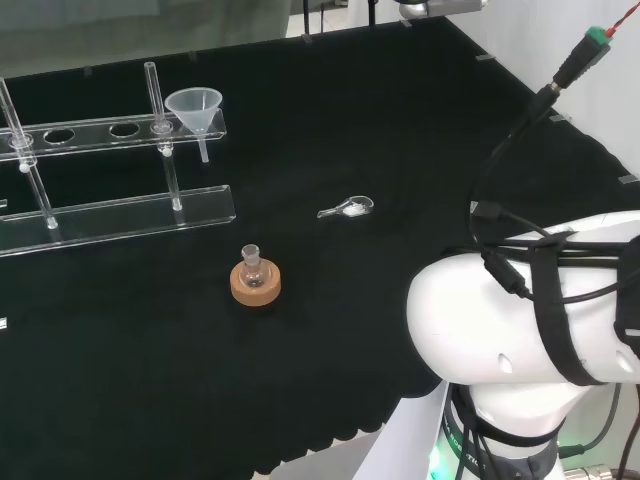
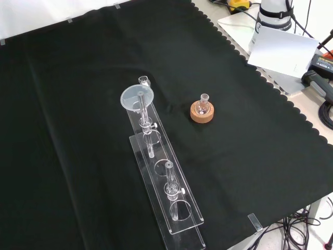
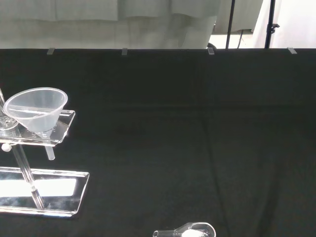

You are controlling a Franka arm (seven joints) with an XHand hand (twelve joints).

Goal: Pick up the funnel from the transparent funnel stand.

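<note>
A clear plastic funnel (image 1: 194, 107) sits upright in the end hole of the transparent funnel stand (image 1: 90, 131), its spout hanging down through the upper shelf. In the front view the funnel (image 2: 138, 97) is at the far end of the long stand (image 2: 182, 229). The wrist view looks across the cloth at the funnel (image 3: 35, 109) resting on the shelf end of the stand (image 3: 64, 124), some way off. Two thin clear posts hold the shelf above the base plate.
A small round flask on a cork ring (image 1: 255, 280) (image 2: 202, 110) stands on the cloth near the stand. A little glass flask lies on its side farther right in the head view. The arm's white link (image 1: 520, 330) bulks at the right.
</note>
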